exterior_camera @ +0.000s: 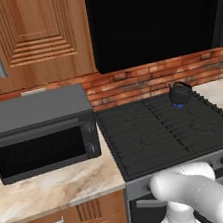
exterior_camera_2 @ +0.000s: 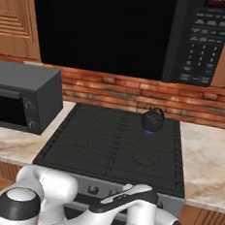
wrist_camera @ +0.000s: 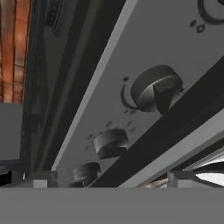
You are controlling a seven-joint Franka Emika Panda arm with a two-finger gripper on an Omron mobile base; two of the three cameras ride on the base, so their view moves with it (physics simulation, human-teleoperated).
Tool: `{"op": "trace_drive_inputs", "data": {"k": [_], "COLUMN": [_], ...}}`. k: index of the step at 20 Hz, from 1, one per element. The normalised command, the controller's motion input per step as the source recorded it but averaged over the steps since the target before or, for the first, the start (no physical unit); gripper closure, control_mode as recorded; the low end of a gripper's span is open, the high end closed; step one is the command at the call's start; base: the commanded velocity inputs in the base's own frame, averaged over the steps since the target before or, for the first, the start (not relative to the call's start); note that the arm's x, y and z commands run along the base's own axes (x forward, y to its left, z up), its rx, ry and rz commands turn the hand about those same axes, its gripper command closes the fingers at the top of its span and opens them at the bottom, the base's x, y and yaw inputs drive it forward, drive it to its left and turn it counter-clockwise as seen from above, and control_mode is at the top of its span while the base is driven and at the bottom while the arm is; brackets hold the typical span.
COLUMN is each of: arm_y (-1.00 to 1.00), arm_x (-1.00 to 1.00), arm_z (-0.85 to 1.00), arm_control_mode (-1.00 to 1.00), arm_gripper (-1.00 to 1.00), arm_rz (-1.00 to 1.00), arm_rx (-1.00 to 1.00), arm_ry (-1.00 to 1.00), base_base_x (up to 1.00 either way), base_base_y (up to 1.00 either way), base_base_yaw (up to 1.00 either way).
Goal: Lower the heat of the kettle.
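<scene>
Stove knob (wrist_camera: 154, 89) near, kettle (exterior_camera: 180, 93) on burner

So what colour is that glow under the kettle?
Blue: a small flame under the kettle on the stove's back burner, clearest in the right base view.

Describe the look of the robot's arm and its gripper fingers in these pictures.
The arm is built of glossy white, rounded, tube-like segments with a dark grey circular cap ringed in white at a joint. No cables show, but small markings do. In the hand view the fingertips are small, blocky and grey.
</scene>
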Motion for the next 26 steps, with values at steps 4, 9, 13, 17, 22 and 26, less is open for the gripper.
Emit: {"op": "trace_drive_inputs", "data": {"k": [4,9,13,17,22,26], "arm_y": [-0.12,-0.06,-0.03,0.0,-0.03,-0.08], "arm_x": [0.47,0.25,0.0,0.0,0.08,0.15], "arm_z": [-0.22,-0.27,-0.35,-0.27,-0.06,0.0], "arm_control_mode": [-1.0,-1.0,-1.0,-1.0,-1.0,-1.0], "arm_gripper": [-1.0,-1.0,-1.0,-1.0,-1.0,-1.0], "arm_rz": [0.0,0.0,0.0,0.0,0.0,0.0], "arm_rx": [0.02,0.02,0.02,0.02,0.04,0.05], "arm_ry": [0.0,0.0,-0.03,-0.03,-0.02,0.0], "base_base_x": [0.0,0.0,0.0,0.0,0.0,0.0], "base_base_y": [0.0,0.0,0.0,0.0,0.0,0.0], "base_base_yaw": [0.0,0.0,0.0,0.0,0.0,0.0]}}
